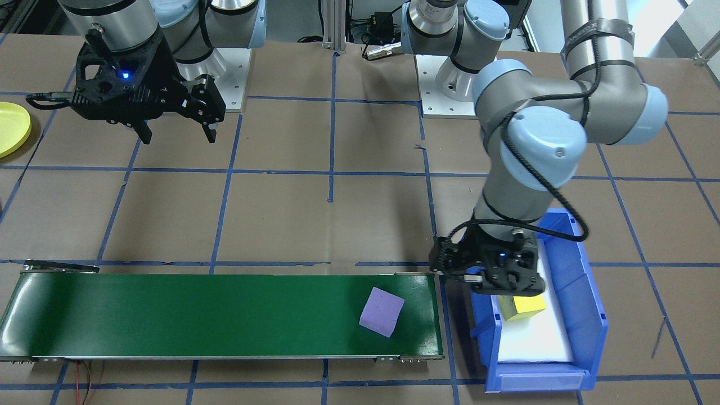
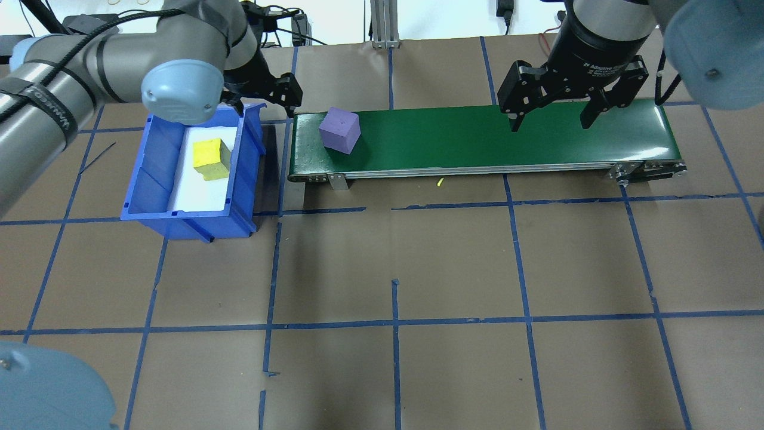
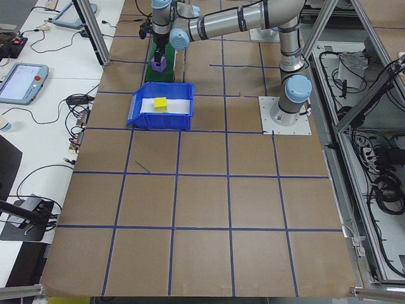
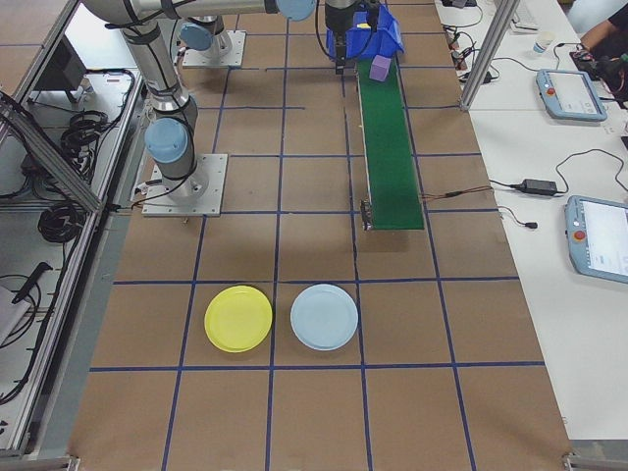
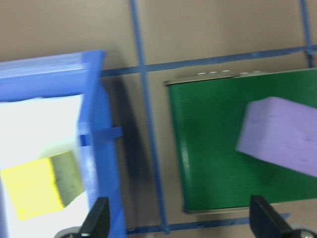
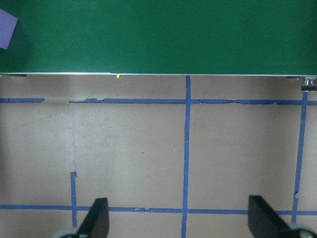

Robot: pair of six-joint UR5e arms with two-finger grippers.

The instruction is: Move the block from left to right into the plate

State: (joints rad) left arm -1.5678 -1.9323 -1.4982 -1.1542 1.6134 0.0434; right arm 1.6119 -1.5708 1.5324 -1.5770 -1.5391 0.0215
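A purple block (image 1: 382,312) lies on the green conveyor belt (image 1: 197,315), at the end nearest the blue bin (image 1: 585,315). A yellow block (image 1: 526,306) rests inside that bin on white padding. My left gripper (image 5: 181,220) hangs open and holds nothing, above the bin's belt-side wall; the purple block (image 5: 282,139) is to one side and the yellow block (image 5: 34,191) to the other. My right gripper (image 2: 549,119) is open and holds nothing, hovering over the bare table beside the belt. The yellow plate (image 4: 238,318) sits far beyond the belt's other end, well in from the table edge.
A pale blue plate (image 4: 324,316) lies beside the yellow plate. The belt's frame and the bin's raised walls (image 2: 239,179) stand above the brown, blue-taped table. Both arm bases (image 1: 450,84) stand at the robot's side of the table.
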